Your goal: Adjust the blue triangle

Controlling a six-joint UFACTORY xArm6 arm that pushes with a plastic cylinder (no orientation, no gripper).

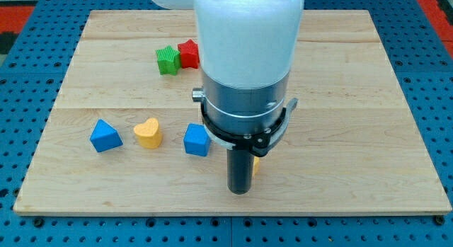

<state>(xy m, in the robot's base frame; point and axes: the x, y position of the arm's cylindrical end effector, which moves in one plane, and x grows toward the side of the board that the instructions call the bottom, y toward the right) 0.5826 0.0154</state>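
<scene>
A blue triangle-like block (pixel 105 136) lies on the wooden board (pixel 354 98) at the view's left. A yellow heart block (pixel 148 132) lies just right of it. A second blue block (pixel 197 140), cube-like, lies right of the heart. My tip (pixel 239 192) is low in the middle of the board, right of and a little below the blue cube-like block, well apart from the blue triangle. A sliver of a yellow-orange block (pixel 256 166) shows at the rod's right side, mostly hidden; I cannot tell whether it touches the rod.
A green block (pixel 168 61) and a red block (pixel 188 54) lie together near the view's top, left of the arm's wide white and grey body (pixel 248 70), which hides the board's middle. A blue pegboard surface (pixel 21 77) surrounds the board.
</scene>
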